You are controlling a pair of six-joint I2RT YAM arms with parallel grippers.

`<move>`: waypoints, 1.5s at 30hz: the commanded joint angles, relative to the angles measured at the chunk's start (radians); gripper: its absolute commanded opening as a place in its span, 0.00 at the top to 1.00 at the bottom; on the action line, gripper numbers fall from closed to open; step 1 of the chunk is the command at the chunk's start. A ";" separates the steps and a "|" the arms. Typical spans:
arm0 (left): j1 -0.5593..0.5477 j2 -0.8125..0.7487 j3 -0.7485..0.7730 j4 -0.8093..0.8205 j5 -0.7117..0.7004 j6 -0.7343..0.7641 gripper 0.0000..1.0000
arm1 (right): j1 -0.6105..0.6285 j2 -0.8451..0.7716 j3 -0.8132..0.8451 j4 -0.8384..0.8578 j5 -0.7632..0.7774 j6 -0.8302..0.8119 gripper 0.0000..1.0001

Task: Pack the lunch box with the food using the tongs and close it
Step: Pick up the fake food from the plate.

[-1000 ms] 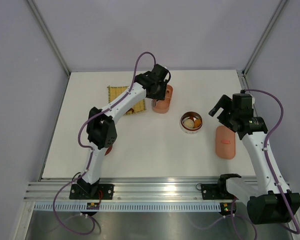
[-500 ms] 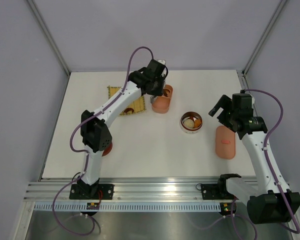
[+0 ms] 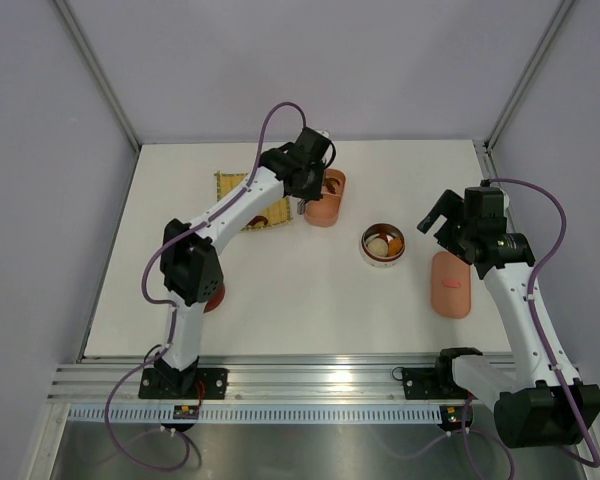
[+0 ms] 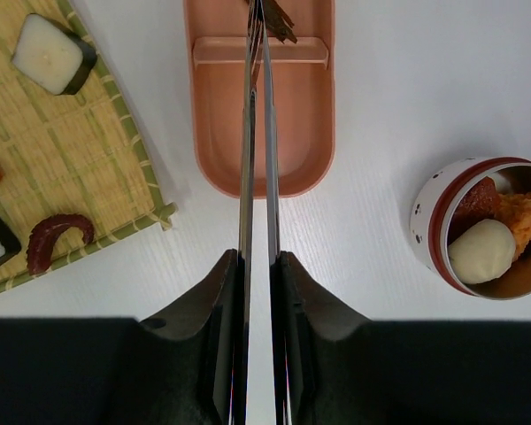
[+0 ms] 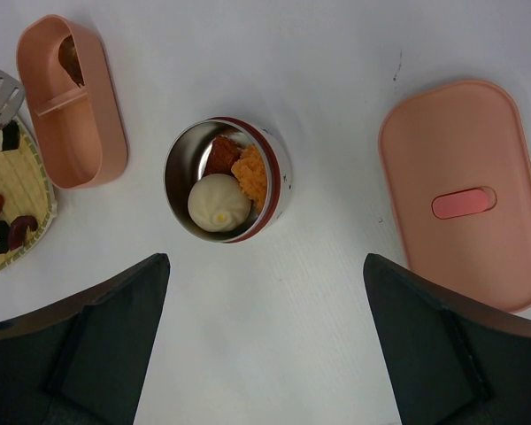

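My left gripper (image 4: 258,257) is shut on the slim pale tongs (image 4: 248,159), whose arms are squeezed nearly together. The tongs reach over the pink lunch box (image 4: 221,150), and their tips sit at a brown food piece (image 4: 280,24) in its small far compartment. More food lies on the yellow mat (image 4: 71,159): a white-and-dark block (image 4: 53,55), a purple tentacle (image 4: 57,239) and others at the edge. In the top view the left gripper (image 3: 305,198) hangs by the lunch box (image 3: 327,205). My right gripper (image 5: 265,292) stands open above bare table, holding nothing.
A round steel bowl (image 5: 279,177) holds a white bun, an orange lump and a red piece; it stands between the lunch box (image 5: 88,142) and the pink lid (image 5: 465,159) with its handle up. A reddish round thing (image 3: 216,297) shows partly under the left arm.
The left gripper has closed further, pressing the tongs' arms together, and its wrist has shifted slightly left over the lunch box. The right arm has not moved.
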 commanded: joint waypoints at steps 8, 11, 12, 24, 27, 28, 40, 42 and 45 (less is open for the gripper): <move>0.107 -0.354 -0.290 0.049 -0.090 -0.070 0.73 | -0.005 0.001 0.014 0.009 0.001 -0.021 0.01; 0.143 -0.426 -0.378 0.020 -0.131 -0.093 0.67 | -0.005 0.010 0.014 0.013 -0.008 -0.020 0.00; 0.149 -0.437 -0.391 0.003 -0.160 -0.094 0.66 | -0.005 0.013 0.016 0.015 -0.009 -0.020 0.00; 0.149 -0.635 -0.680 -0.023 -0.224 -0.203 0.54 | -0.003 0.036 0.025 0.033 -0.032 -0.007 0.00; 0.149 -0.658 -0.714 -0.011 -0.231 -0.215 0.50 | -0.005 0.044 0.026 0.041 -0.040 -0.009 0.00; 0.149 -0.655 -0.715 -0.009 -0.237 -0.217 0.50 | -0.005 0.047 0.028 0.043 -0.045 -0.011 0.01; 0.149 -0.545 -0.691 0.018 -0.285 -0.218 0.49 | -0.005 0.042 0.028 0.037 -0.054 -0.014 0.01; 0.149 -0.538 -0.691 0.021 -0.294 -0.220 0.49 | -0.005 0.038 0.023 0.036 -0.052 -0.014 0.00; 0.149 -0.529 -0.697 0.024 -0.300 -0.222 0.48 | -0.005 0.035 0.019 0.036 -0.051 -0.012 0.01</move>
